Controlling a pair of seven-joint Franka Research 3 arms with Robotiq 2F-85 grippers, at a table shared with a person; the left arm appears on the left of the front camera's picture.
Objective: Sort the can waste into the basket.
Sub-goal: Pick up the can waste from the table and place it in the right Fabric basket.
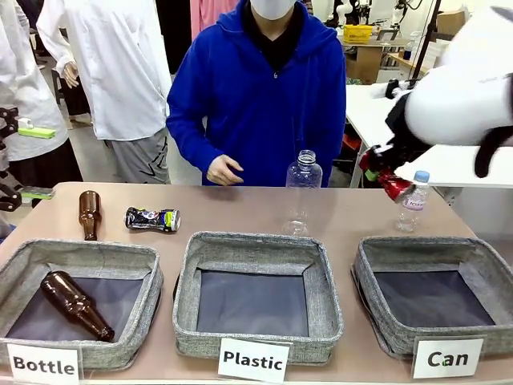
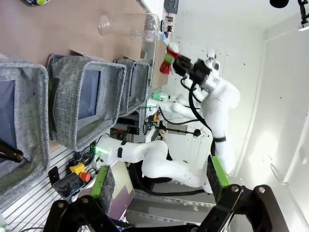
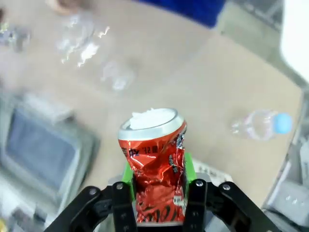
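Observation:
My right gripper [image 1: 385, 172] hangs above the table's far right, shut on the dented red can [image 1: 393, 184]. In the right wrist view the red can [image 3: 157, 162] stands upright between the green pads [image 3: 127, 174]. From the left wrist, the same can [image 2: 166, 63] shows far off in the right arm. The dark can [image 1: 152, 218] lies on its side on the table at the far left. The basket [image 1: 417, 249] with the "Can" card [image 1: 446, 358] sits at the near right, its dark base bare; it is the rightmost bin [image 2: 137, 82]. My left gripper [image 2: 161, 179] is open at the table's left edge [image 1: 20, 160].
A "Plastic" bin [image 1: 256, 245] stands in the middle, and a "Bottle" bin [image 1: 80, 250] at left holds a brown bottle [image 1: 76, 305]. Another brown bottle [image 1: 89, 213], a clear bottle [image 1: 303, 188] and a small blue-capped bottle [image 1: 413, 200] are on the table. The person's hand [image 1: 223, 170] rests at the far edge.

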